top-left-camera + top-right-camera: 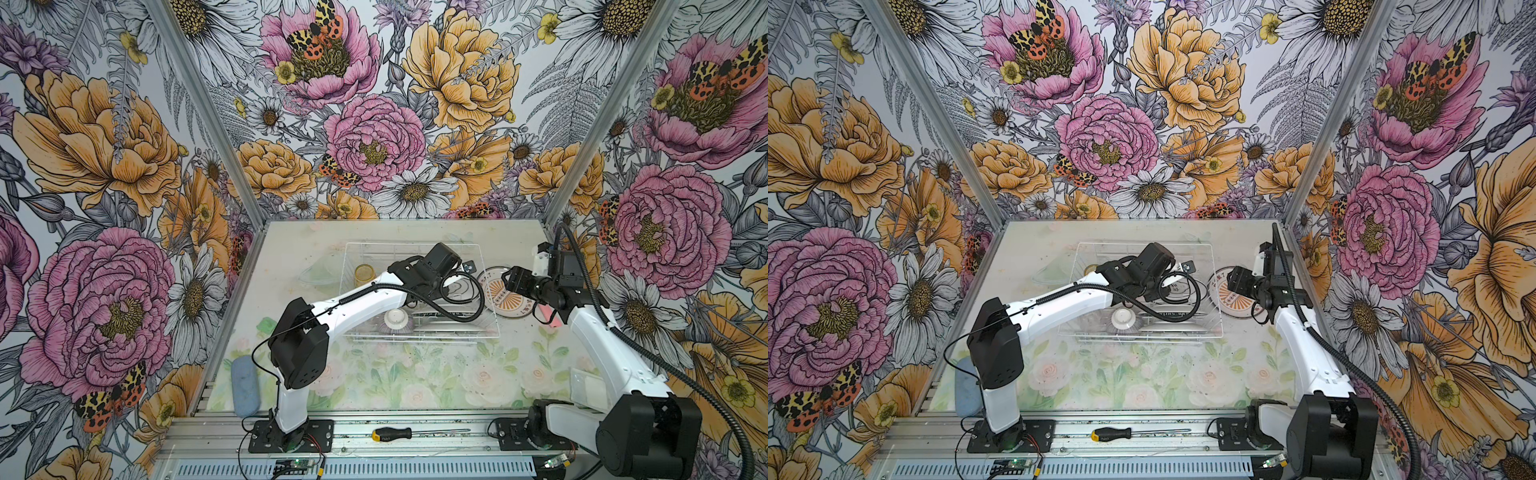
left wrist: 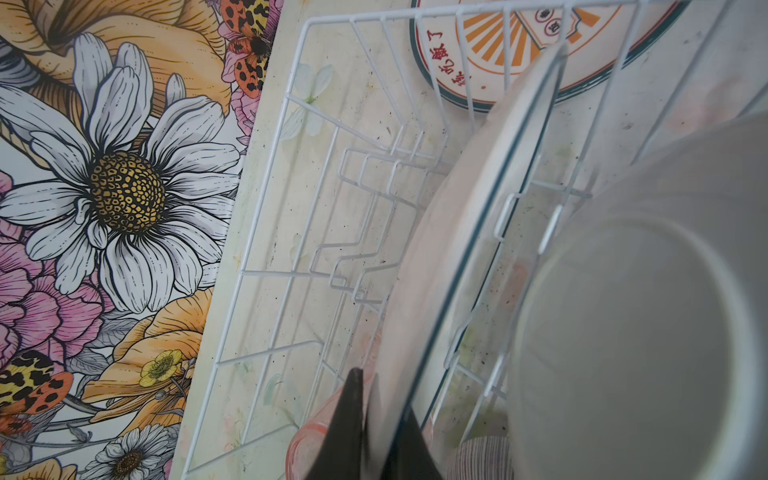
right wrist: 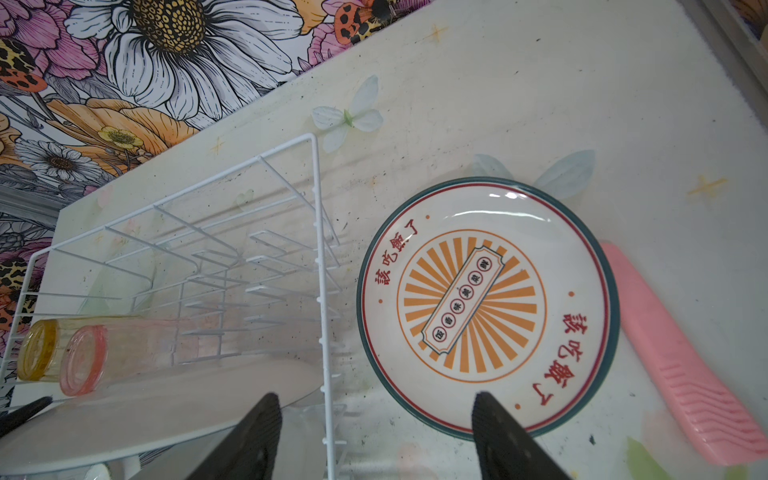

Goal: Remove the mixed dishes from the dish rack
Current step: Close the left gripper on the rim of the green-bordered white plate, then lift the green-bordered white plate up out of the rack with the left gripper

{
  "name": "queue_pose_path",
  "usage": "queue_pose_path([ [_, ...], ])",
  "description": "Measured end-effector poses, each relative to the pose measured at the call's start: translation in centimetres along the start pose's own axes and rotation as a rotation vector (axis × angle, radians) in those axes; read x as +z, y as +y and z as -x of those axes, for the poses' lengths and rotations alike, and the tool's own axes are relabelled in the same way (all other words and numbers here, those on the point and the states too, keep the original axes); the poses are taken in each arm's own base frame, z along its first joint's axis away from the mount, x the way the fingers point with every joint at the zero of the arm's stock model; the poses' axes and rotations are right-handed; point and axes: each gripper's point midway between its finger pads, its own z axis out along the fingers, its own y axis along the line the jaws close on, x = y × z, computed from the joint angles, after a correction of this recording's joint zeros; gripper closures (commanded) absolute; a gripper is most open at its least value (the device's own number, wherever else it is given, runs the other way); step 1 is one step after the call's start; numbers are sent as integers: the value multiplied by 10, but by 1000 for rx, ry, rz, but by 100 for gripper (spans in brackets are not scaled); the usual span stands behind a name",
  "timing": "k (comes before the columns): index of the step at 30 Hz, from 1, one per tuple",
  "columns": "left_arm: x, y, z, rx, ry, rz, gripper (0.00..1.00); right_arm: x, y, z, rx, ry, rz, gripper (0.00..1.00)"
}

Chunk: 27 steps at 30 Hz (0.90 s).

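The white wire dish rack (image 1: 415,337) (image 1: 1142,334) stands mid-table. My left gripper (image 2: 374,415) is shut on the rim of a teal-edged plate (image 2: 457,232) (image 3: 166,399) standing on edge in the rack's (image 2: 291,270) slots. Amber (image 1: 365,274) (image 3: 39,349) and pink (image 3: 83,361) (image 2: 307,440) tumblers lie in the rack. The ribbed bowl (image 1: 395,322) (image 1: 1123,320) sits upside down near its front. Another plate (image 3: 486,303) (image 1: 509,297) with an orange sunburst lies flat on the table to the rack's right. My right gripper (image 3: 374,415) (image 1: 509,280) hangs open between this plate and the rack's side (image 3: 318,249), with nothing between its fingers.
A pink comb-like object (image 3: 681,361) (image 1: 548,320) lies beside the flat plate. A pale green print shows on the table top left of the rack. A blue case (image 1: 245,386) sits at the table's front left. A screwdriver (image 1: 392,434) lies on the front rail.
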Motion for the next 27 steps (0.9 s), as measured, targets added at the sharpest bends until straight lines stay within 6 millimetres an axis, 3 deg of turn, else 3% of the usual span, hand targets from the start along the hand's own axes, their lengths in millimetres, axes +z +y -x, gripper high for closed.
queue_pose_path([
  [6,-1,1,-3,-12,-13,53,100,-3,1,2,-3,-12,4,26],
  [12,-15,10,-2,-61,-42,86,100,-7,3,4,-6,-24,7,26],
  [22,-74,48,18,-222,-187,138,100,-12,9,5,-12,-34,36,26],
  [27,-98,71,14,-356,-272,92,100,-21,24,6,-31,-44,110,28],
])
